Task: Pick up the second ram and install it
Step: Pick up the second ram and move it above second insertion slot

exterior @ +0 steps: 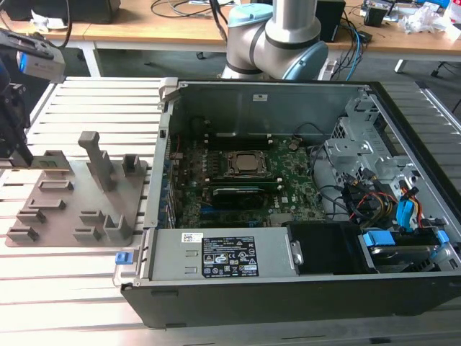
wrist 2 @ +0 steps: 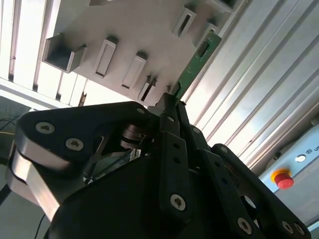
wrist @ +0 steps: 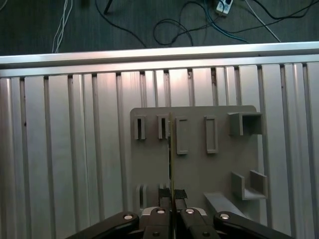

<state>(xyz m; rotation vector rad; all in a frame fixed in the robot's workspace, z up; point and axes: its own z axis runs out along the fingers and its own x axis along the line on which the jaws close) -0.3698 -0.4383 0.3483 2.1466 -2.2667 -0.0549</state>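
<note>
Clamps the ram (wrist 2: 195, 63) tight in the gripper (wrist 2: 172, 99), at the grey tray (wrist 2: 124, 30). Open slatted table (exterior: 72, 267) around it; computer case sticker (exterior: 229, 256) not legible.

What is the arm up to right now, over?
Gripper shut on the second ram, above grey fixture tray. Ram on edge, its middle in the grip. Open computer case to the exterior view's right; nothing seen in between.
</note>
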